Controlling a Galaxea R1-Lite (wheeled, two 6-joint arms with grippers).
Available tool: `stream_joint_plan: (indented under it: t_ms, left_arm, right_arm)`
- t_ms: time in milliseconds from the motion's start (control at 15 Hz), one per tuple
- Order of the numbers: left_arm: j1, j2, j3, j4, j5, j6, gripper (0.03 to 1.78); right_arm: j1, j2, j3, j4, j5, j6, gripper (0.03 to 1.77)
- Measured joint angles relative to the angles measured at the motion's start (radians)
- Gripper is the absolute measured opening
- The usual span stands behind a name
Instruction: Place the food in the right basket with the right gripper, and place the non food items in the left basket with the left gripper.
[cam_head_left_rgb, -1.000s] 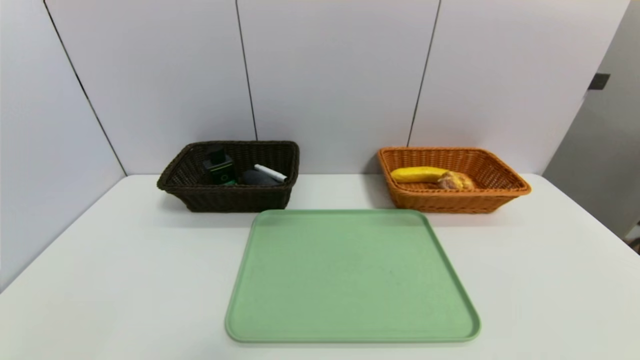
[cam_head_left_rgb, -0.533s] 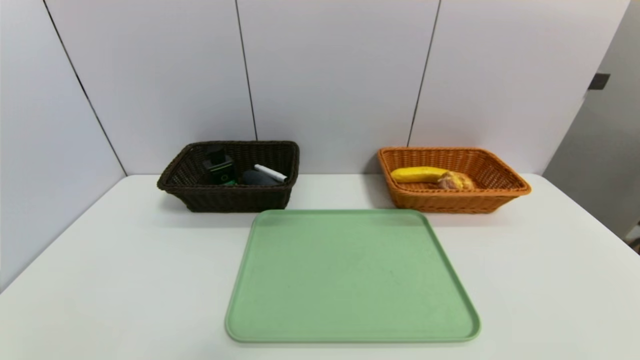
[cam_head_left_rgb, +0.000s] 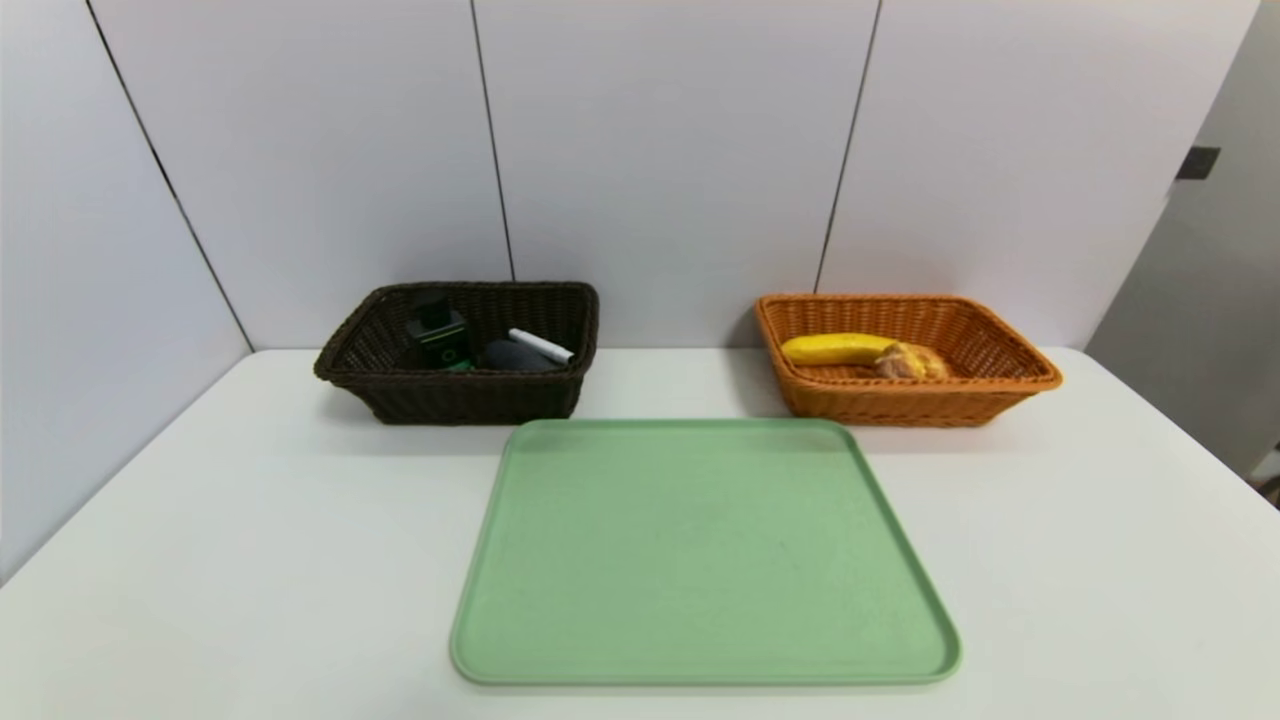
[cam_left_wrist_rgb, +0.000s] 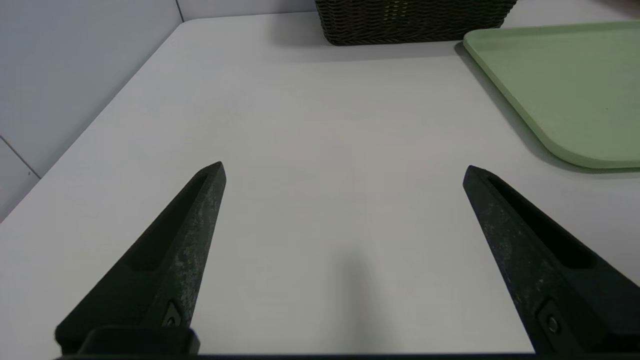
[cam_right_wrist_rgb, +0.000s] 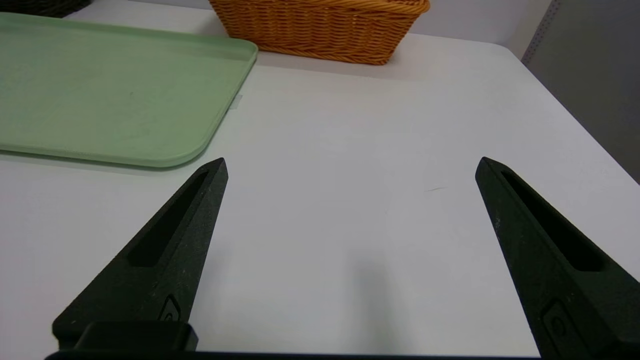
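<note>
My left gripper (cam_left_wrist_rgb: 344, 167) and right gripper (cam_right_wrist_rgb: 351, 162) hang spread wide over bare desk (cam_head_left_rgb: 250, 540) flanking the green tray (cam_head_left_rgb: 700, 550), while bottle (cam_head_left_rgb: 438, 335), pen (cam_head_left_rgb: 541, 346) and cloth (cam_head_left_rgb: 512, 357) sit in the dark basket (cam_head_left_rgb: 460, 395), banana (cam_head_left_rgb: 836, 348) and roll (cam_head_left_rgb: 910, 361) in the orange basket (cam_head_left_rgb: 900, 400), along the desk's far edge.

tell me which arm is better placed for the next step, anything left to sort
Neither. The green plastic tray is bare. The yellow banana and crusty bread roll lie in the orange wicker basket. The dark wicker basket holds the non-food items. Left gripper and right gripper hang open over the white table.
</note>
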Motion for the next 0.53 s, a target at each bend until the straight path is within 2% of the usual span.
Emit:
stream_joint_plan:
  t_ms: [267, 467, 533]
  left_arm:
    - [0.0, 0.0, 0.0, -0.004, 0.005, -0.045, 1.69]
    - [0.0, 0.0, 0.0, -0.014, -0.001, 0.007, 1.69]
    - [0.0, 0.0, 0.0, -0.015, 0.001, -0.004, 1.69]
  right_arm:
    - [0.0, 0.0, 0.0, 0.001, 0.0, -0.003, 1.71]
    - [0.0, 0.0, 0.0, 0.001, 0.0, -0.003, 1.71]
    - [0.0, 0.0, 0.0, 0.001, 0.001, -0.003, 1.71]
